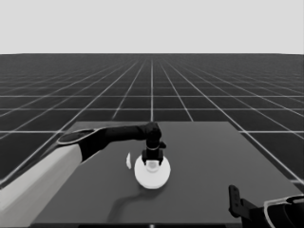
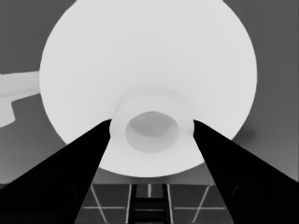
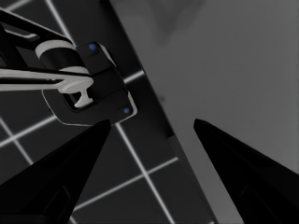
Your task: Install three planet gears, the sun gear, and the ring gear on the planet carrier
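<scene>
L arm: reaches in from your left side, black forearm stretched over the table [image 1: 204,190] to mid-table.
Thin white piece: [image 1: 128,160] stands just left of the disc, apart from it.
L gripper: [image 1: 152,161] right over the larger round part [image 1: 152,175], fingers [image 2: 88,154] clamped on its raised centre hub, one each side, touching.
Larger round part: mid-table, flat; nothing of gears or smaller round part visible, can't tell what's under it.
R gripper: [image 3: 152,126] parked at your lower-right table corner, fingers spread apart, nothing between them.
</scene>
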### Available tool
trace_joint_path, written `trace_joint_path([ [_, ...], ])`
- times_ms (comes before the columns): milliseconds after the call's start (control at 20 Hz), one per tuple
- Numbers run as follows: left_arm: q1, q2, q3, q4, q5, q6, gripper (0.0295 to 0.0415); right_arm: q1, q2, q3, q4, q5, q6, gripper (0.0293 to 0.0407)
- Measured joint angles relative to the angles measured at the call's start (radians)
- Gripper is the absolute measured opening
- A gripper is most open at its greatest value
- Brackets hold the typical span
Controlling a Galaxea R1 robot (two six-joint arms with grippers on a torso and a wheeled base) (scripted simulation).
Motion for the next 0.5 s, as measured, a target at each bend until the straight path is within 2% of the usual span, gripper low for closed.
trace_joint_path([
  [500, 0.011, 0.000, -0.002, 0.001, 0.000, 0.067, 0.0348, 0.000, 0.000, 0.000, 0.000, 0.000, 0.000, 0.0385],
])
